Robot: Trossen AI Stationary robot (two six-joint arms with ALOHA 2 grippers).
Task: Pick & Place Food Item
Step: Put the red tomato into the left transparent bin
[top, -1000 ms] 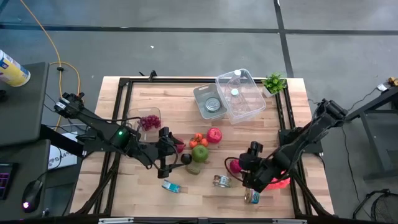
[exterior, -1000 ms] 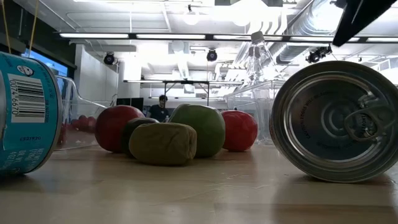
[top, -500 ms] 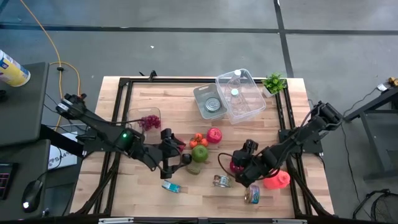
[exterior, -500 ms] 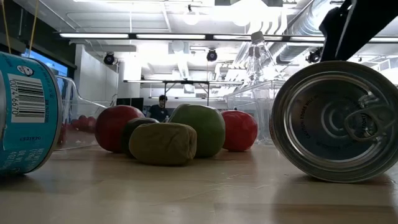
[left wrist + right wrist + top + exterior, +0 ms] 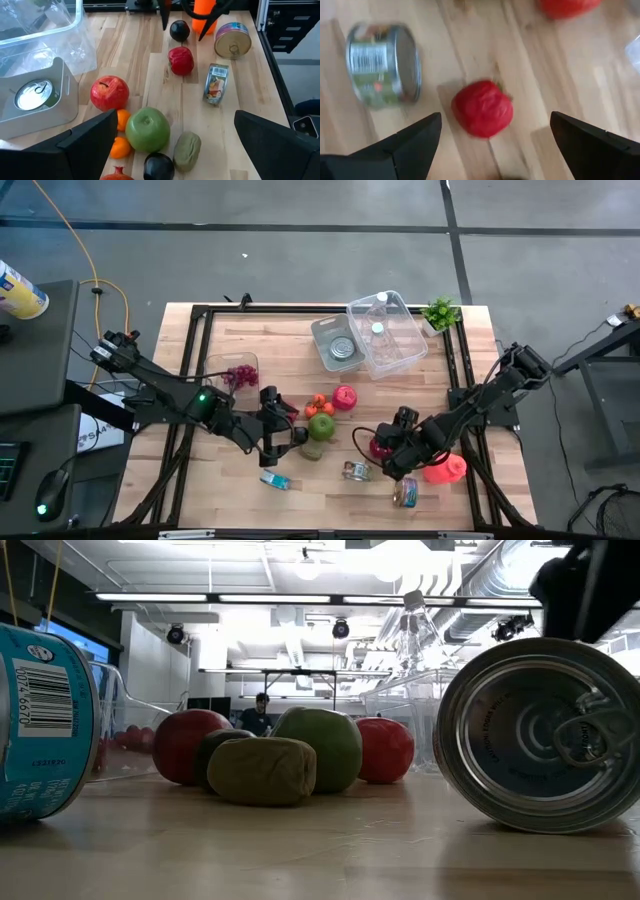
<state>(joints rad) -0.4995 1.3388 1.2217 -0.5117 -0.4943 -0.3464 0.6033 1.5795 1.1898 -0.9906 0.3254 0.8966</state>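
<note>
Right claw hangs open over the bench, fingers spread wide in its wrist view with a red strawberry on the wood between them, not touched. Beside it there, a can on its side with a green label. From above, the strawberry is partly hidden under the claw, near the bench's front right part; the can lies just beside it toward the front edge. Second can sits close to the front edge, an orange-red piece by the right edge.

Left claw is open too, empty, hovering near bench centre just beside the fruit cluster: green apple, red apple, small oranges, dark plum, brownish-green kiwi. Left wrist view shows the same cluster ahead, nothing between the fingers.

Blue-labelled can on its side near the front edge (left of middle). Clear bin with bottles and a grey tray holding a can at the back edge; small plant in the back right corner; cup of red berries toward the left edge.
</note>
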